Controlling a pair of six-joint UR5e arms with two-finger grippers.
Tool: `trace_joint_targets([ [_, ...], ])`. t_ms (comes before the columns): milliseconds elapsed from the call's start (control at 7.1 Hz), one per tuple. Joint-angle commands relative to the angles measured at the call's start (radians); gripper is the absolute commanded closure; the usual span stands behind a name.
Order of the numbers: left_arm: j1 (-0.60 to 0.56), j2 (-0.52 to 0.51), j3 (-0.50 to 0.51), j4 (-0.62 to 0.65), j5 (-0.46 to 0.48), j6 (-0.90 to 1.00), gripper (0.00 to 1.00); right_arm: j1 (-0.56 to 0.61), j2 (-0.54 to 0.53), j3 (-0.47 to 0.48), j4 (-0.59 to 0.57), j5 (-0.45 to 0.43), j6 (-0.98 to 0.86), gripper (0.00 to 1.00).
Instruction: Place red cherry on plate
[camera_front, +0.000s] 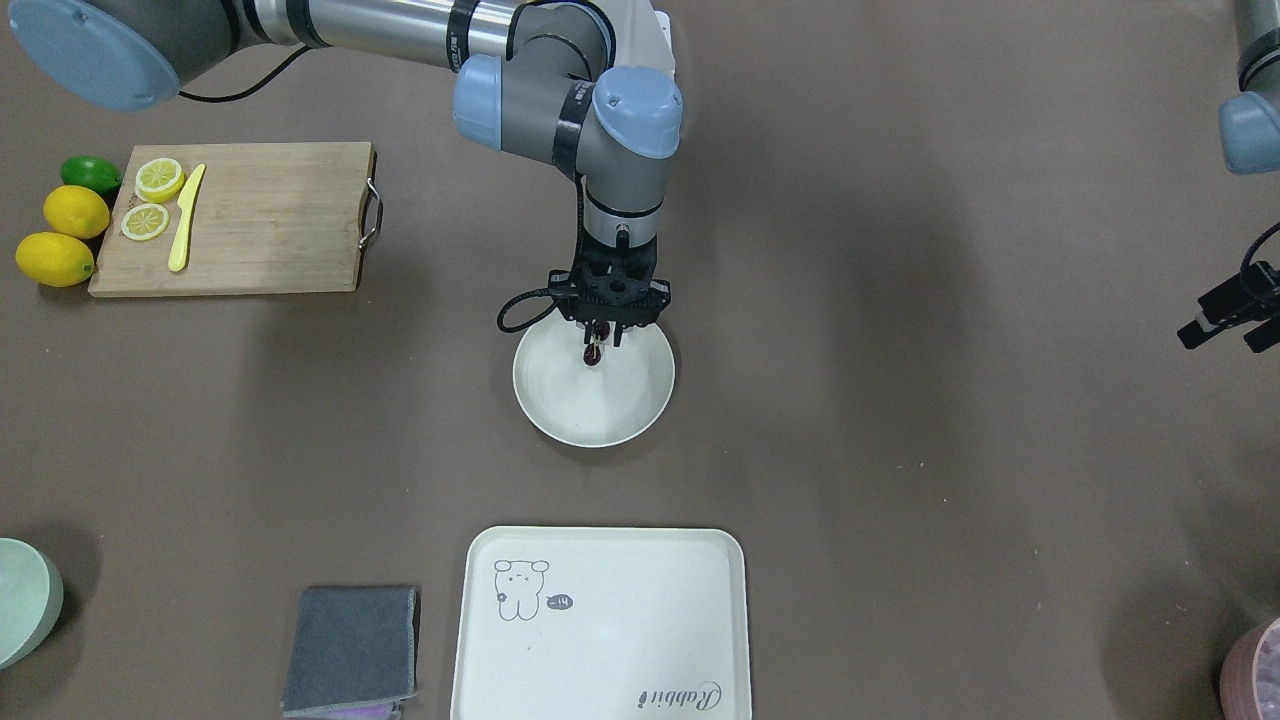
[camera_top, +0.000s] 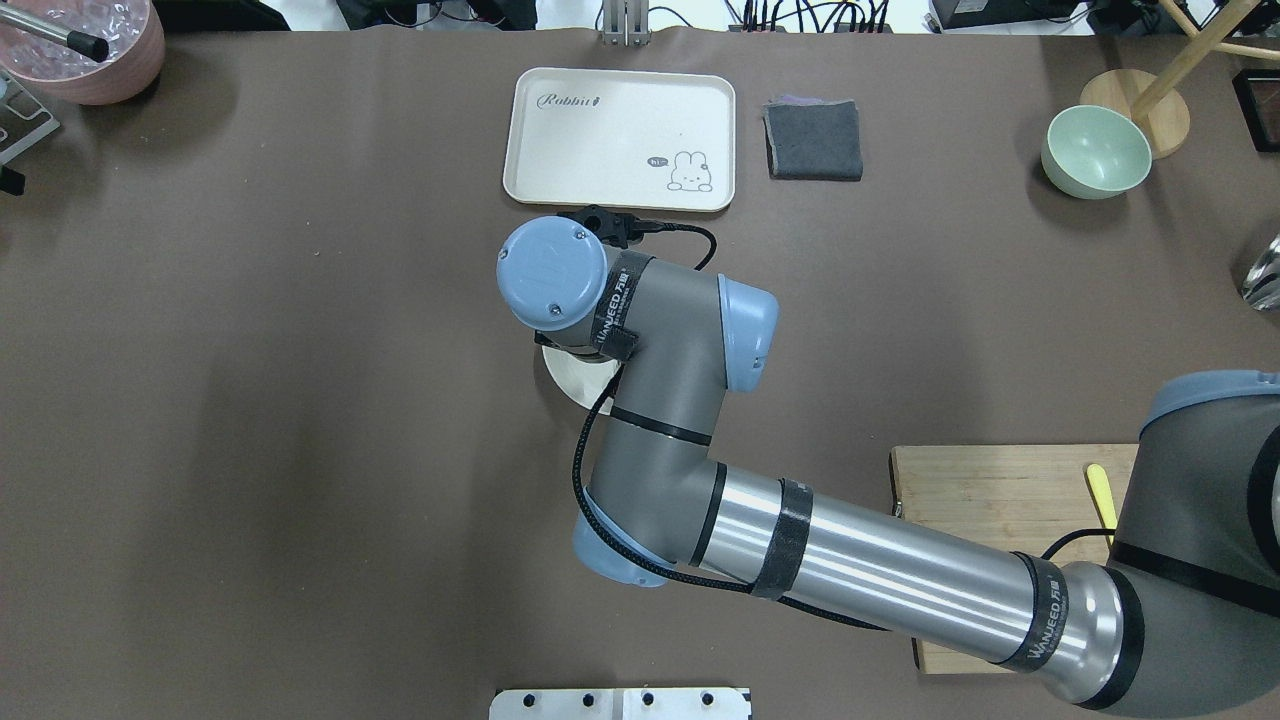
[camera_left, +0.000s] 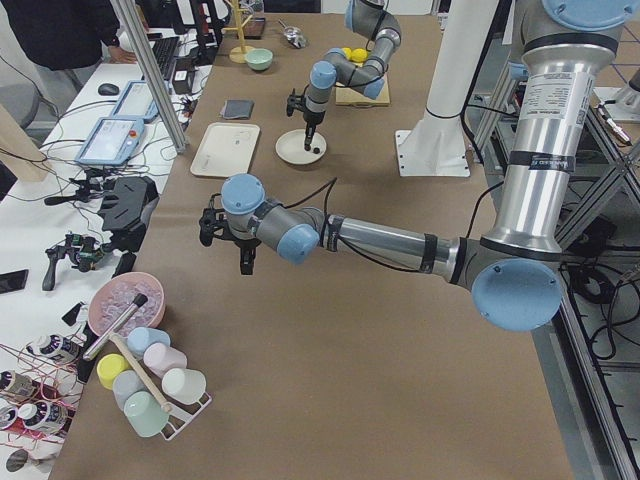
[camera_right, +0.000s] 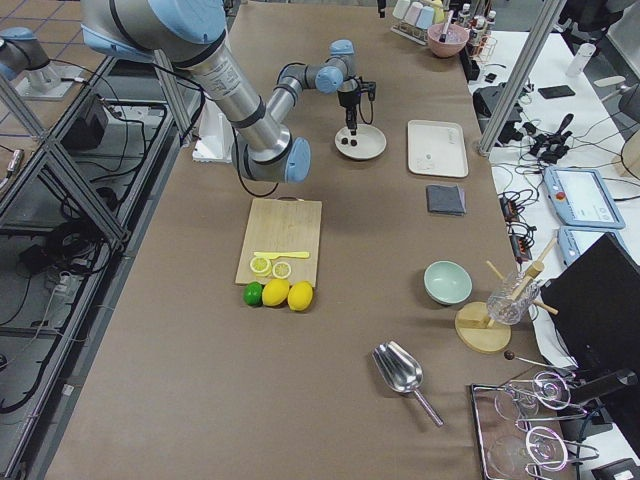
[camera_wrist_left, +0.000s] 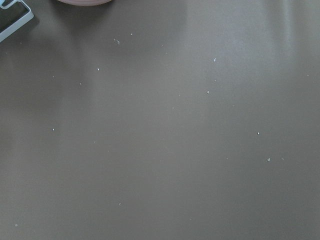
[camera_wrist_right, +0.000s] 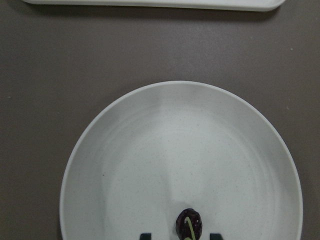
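Now the cherry (camera_wrist_right: 189, 223) sits at the bottom centre of the right wrist view. It is a dark little fruit with its pale stem running down to the frame's lower edge. I see only one of the pair there; in the right-end view two dark specks lie close together on the white.

My right gripper (camera_front: 603, 340) hangs directly above it. Its two fingertips (camera_wrist_right: 145, 235) just poke into the bottom edge of the wrist view, one on each side of the fruit. They stand well apart and clamp nothing. As far as I can judge, the cherry rests on the plate (camera_front: 600, 415) in the half nearer the frame's bottom, inside the rim, though I cannot be sure the stem is fully free of me.

So I take the placing itself to be done or all but done. The next move calls for a straight, slow lift, fingers kept wide, so the thin stem does not snag and drag the fruit out.

Beyond the plate, the tray (camera_front: 640, 600) lies towards the bottom of the front view, well apart on the desk (camera_front: 900, 400). My left gripper (camera_front: 1225, 335) idles at the right edge, its fingers looking parted and empty.
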Motion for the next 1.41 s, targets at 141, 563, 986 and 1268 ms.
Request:
trace_joint_targets([
  [141,-0.001,0.002,0.002,0.004,-0.008,0.006,0.02,0.15,-0.108,0.251,-0.092,0.184,-0.043,0.01],
  [563,-0.014,0.055,0.008,0.005,-0.012,0.117,0.02,0.508,-0.393,0.471,-0.172,0.491,-0.525,0.01],
  [986,-0.122,0.06,0.036,0.187,-0.012,0.359,0.02,0.835,-0.673,0.47,-0.172,0.627,-1.027,0.01],
  [1268,-0.18,0.062,-0.007,0.305,-0.029,0.473,0.02,0.975,-0.785,0.472,-0.174,0.693,-1.221,0.01],
])
